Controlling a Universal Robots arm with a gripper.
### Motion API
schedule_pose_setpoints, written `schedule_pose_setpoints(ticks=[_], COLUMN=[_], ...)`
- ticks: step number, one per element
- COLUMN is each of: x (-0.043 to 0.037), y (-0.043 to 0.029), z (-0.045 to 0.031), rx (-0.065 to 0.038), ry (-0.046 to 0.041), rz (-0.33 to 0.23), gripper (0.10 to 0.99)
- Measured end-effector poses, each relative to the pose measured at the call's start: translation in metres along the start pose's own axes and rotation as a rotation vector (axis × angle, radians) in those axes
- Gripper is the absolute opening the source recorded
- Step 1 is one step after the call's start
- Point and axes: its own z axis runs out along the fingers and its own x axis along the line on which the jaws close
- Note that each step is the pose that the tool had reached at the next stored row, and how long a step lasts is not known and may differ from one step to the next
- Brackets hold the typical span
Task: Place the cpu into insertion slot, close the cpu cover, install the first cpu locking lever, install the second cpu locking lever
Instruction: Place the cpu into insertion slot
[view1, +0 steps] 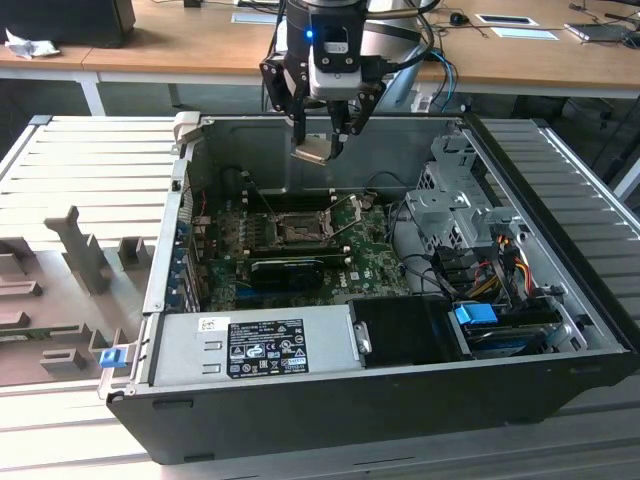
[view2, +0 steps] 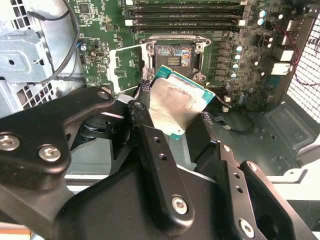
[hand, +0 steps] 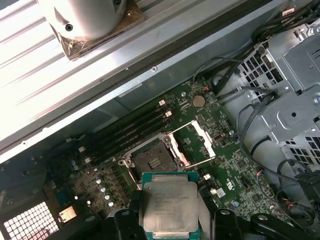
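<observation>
Silver-grey with a green edge, the cpu hangs clenched in the tool at the upper centre of the exterior view. It is above the open computer case and well apart from the insertion slot at mid-frame. In the second wrist view, black fingers pinch the tilted chip by opposite edges; the bare slot lies beyond, with the cpu cover swung open beside it. In the first wrist view, the held chip is nearer the camera than the uncovered slot.
</observation>
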Motion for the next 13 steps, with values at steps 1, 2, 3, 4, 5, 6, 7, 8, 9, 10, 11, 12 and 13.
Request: schedule_pose_setpoints(ticks=[1, 2, 3, 4, 5, 6, 7, 8, 9, 10, 11, 12, 13], x=[0.0, 0.0, 0.0, 0.0, 0.0, 0.0, 0.0, 0.0, 0.0, 0.0, 0.0, 0.0, 0.0], y=[0.0, 0.0, 0.0, 0.0, -0.0001, 0.0, 0.0, 0.0, 0.0, -0.0001, -0.0001, -0.0001, -0.0001], z=[0.0001, 0.0002, 0.0003, 0.0003, 0.0003, 0.0003, 0.0004, 0.0004, 0.0004, 0.0004, 0.0005, 0.0005, 0.0006], rx=[0.0, 0.0, 0.0, 0.0, 0.0, 0.0, 0.0, 0.0, 0.0, 0.0, 0.0, 0.0, 0.0], ry=[-0.0001, -0.0002, -0.0003, -0.0004, -0.0005, -0.0007, -0.0009, -0.0011, -0.0013, -0.0015, -0.0018, -0.0021, -0.0026], rz=[0.0, 0.001, 0.002, 0.003, 0.005, 0.006, 0.009, 0.011, 0.014, 0.016, 0.018, 0.022, 0.029], gripper=[0.525, 0.525, 0.525, 0.525, 0.525, 0.525, 0.525, 0.525, 0.525, 0.525, 0.525, 0.525, 0.525])
